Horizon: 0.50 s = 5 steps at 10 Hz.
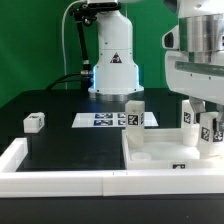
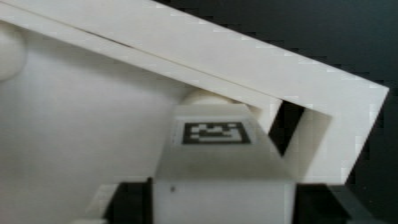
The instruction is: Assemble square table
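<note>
A leg (image 2: 217, 133) is stood upright at a corner of the tabletop (image 1: 160, 150) for screwing in, flanked by the gripper (image 1: 207, 130), whose hold cannot be told.

**Exterior view.** A camera stands off the arm at the near edge of the surface (image 1: 60, 150). It sits low and only slightly raised, facing across the surface toward the arm base (image 1: 112, 65) and the green backdrop (image 1: 30, 40). It is at middle distance and takes in the whole workspace.

**Wrist view.** This camera rides above the jaws and looks down along them. It is very close, so a slab (image 2: 107, 130) corner and one tagged leg (image 2: 215, 131) fill the frame.

**Shared.** Both views show that leg (image 1: 208, 128) and the slab (image 1: 165, 150) beneath it, at the exterior view's right.
</note>
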Each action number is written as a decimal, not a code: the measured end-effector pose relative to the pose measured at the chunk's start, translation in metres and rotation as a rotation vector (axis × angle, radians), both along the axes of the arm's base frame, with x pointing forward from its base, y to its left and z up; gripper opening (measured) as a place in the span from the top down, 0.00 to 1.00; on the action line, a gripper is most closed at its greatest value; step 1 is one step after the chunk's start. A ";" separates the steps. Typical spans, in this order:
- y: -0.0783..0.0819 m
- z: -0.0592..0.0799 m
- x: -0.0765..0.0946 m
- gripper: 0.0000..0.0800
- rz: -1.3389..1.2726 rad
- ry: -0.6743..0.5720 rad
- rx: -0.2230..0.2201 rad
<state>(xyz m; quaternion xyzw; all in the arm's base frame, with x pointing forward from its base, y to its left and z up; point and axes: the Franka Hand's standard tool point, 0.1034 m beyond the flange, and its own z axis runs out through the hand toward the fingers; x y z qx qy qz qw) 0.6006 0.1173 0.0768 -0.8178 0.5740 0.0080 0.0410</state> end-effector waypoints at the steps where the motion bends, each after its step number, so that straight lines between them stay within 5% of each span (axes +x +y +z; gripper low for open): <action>1: -0.001 0.000 0.000 0.35 0.032 -0.002 -0.003; 2: -0.002 -0.001 0.000 0.35 0.107 -0.007 -0.005; 3: -0.002 -0.001 0.000 0.22 0.132 -0.008 -0.006; 5: 0.002 -0.002 -0.002 0.19 0.307 -0.026 -0.014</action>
